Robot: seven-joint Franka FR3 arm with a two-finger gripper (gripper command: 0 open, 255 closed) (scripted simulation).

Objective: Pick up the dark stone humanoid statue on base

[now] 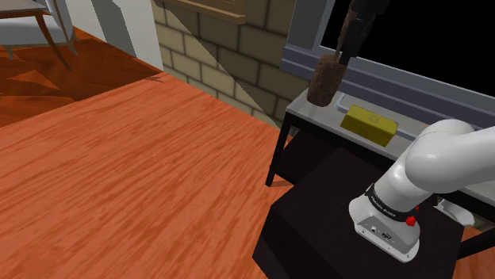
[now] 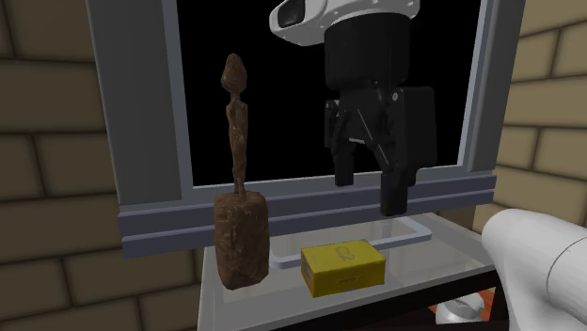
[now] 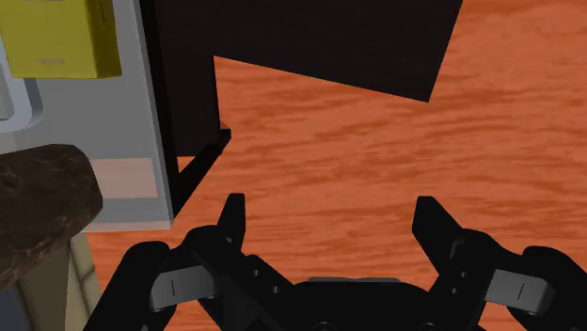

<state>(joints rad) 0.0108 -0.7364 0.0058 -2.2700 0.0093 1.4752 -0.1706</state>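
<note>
Gripper point(image 2: 369, 188) jaws spread, nothing between them; wood floor point(image 3: 357, 141) below in wrist view; dark brown statue point(image 2: 239, 235) upright on grey table point(image 2: 282, 299); second exterior view: gripper raised at statue's 2 o'clock, apart; yellow box point(image 2: 343, 266) at its 4 o'clock.

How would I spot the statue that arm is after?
Find the grey-framed window in the brick wall; a small grey table stands below it. On it, the dark brown rough statue is a stick-thin upright figure on a chunky block, far taller than the flat yellow box beside it.
</note>
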